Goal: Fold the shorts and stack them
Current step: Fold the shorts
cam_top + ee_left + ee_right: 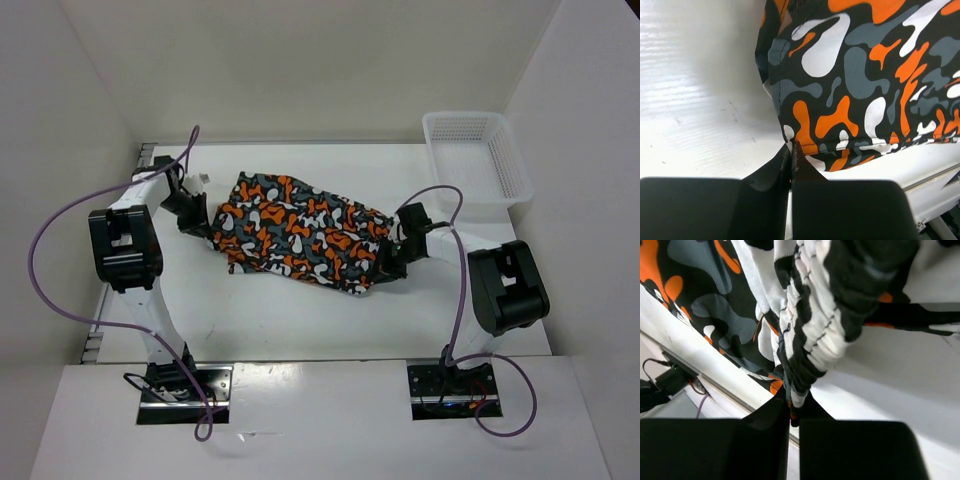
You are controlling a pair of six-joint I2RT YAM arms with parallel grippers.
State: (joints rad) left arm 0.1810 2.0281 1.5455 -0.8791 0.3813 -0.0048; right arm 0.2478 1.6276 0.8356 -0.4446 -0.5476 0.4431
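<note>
While the shorts (298, 232) lay spread across the middle of the white table (300, 320), both ends were pinched. At the left hem, the left gripper (791, 155) had its fingers pressed together on the fabric's edge. At the right end, the right gripper (794, 412) was clamped on the gathered elastic waistband. A white mesh basket (430, 150) stood at the far right corner, apart from the shorts.

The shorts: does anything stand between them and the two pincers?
Nothing visible does. The left pincer is shut on one edge of the shorts, and the right pincer is shut on the gathered band at the opposite end. The basket stands apart.
</note>
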